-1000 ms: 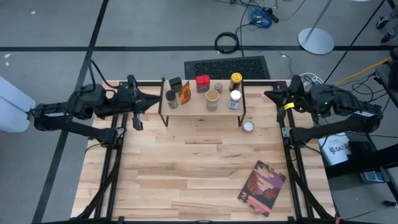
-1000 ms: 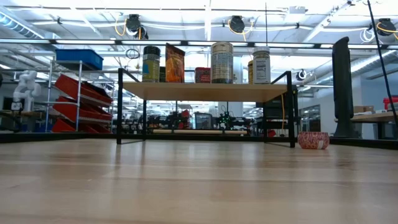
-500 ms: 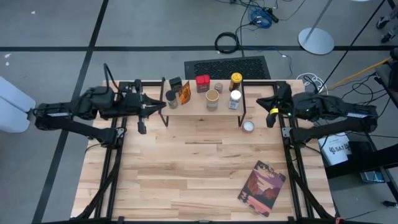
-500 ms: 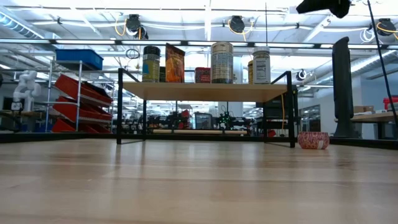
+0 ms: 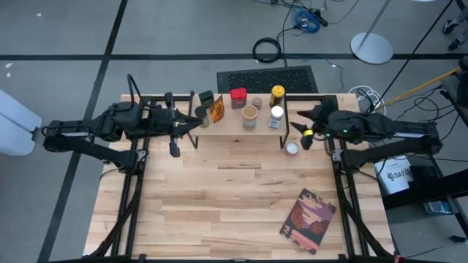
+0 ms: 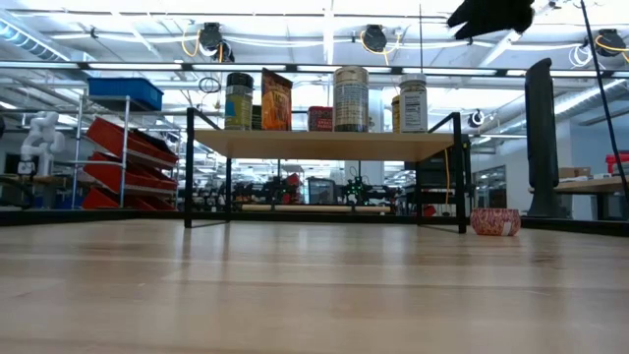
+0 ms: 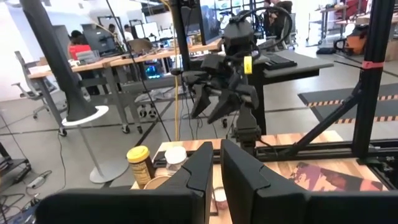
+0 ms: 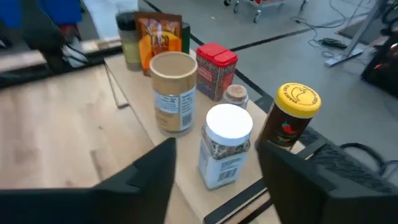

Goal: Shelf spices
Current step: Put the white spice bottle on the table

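R gripper (image 5: 302, 136) hovers w/ fingers apart, empty, high up by the shelf's right end, facing the white-capped jar; the small white-topped tin (image 5: 292, 148) is left on the desk beside the shelf (image 5: 238, 126). Tin looks light, rigid, squat, prob. slick, so best pinched across its sides. Farther off, the other spices (image 5: 249, 115) stand on the shelf; L gripper (image 5: 191, 124) waits at its far end, closed, empty.

The bench (image 5: 219, 197) is pale planked wood with a smooth, faintly satin sheen, and the shelf (image 5: 234, 126) has a matching light wooden top on thin matt black metal legs. Among the spices, the red tin (image 8: 215, 70) looks like printed metal, the tan-topped canister (image 8: 173, 92) like matt cardboard with a paper label, and the white-capped jar (image 8: 226, 146) clear and glossy under smooth plastic. The yellow-lidded jar (image 8: 290, 118) is dark and shiny, and the book (image 5: 308, 219) has a slightly glossy paper cover.
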